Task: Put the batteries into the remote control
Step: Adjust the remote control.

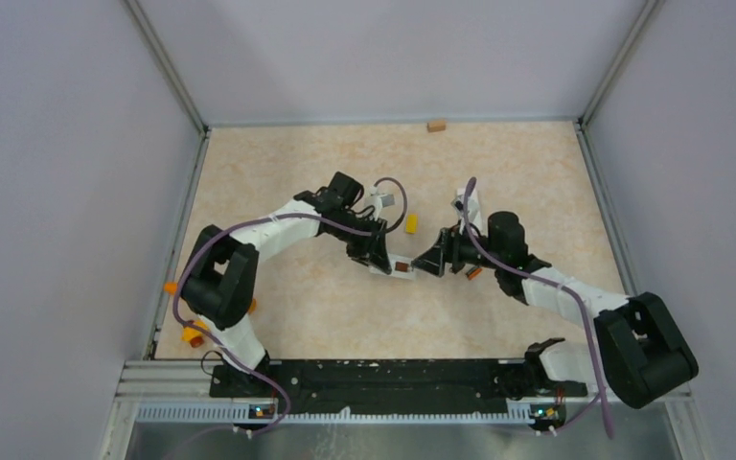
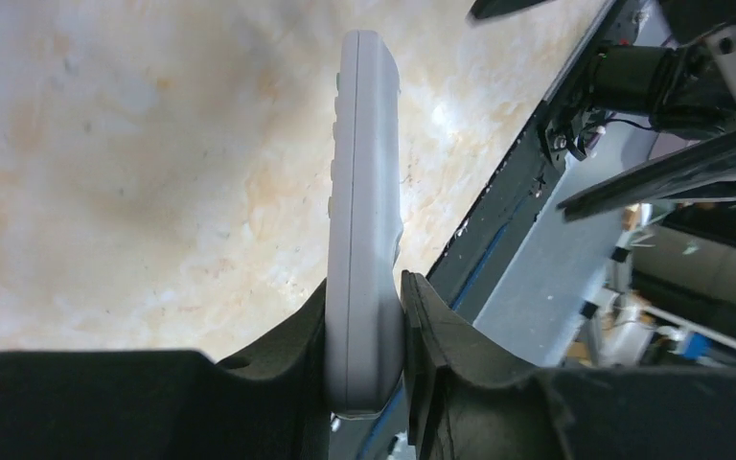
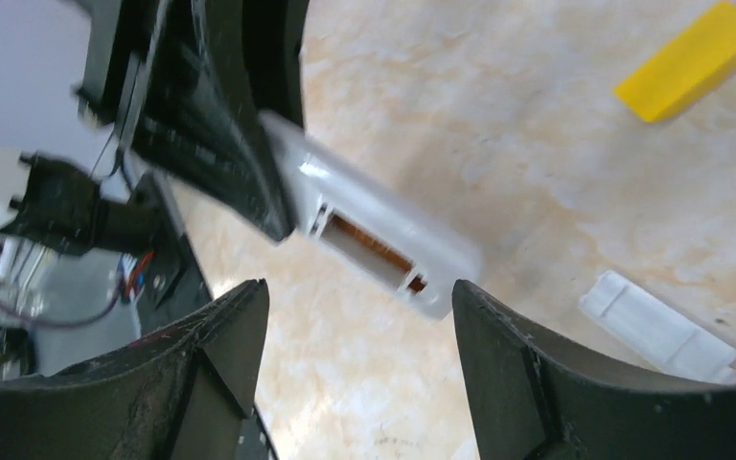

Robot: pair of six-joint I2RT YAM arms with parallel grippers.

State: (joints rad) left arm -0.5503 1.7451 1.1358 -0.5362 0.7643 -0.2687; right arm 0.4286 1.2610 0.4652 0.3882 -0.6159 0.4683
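My left gripper is shut on the slim white remote control and holds it above the table, its free end toward the right arm. The left wrist view shows the remote control edge-on, clamped between both fingers. In the right wrist view its battery recess faces the camera, with a brown battery lying inside. My right gripper stands open just short of the remote control, nothing between its fingers. Another orange-and-black battery lies on the table under the right arm.
A white cover piece lies on the table to the right of the remote. A yellow block sits behind the grippers, and a small wooden block lies at the back wall. Orange pieces sit by the left rail.
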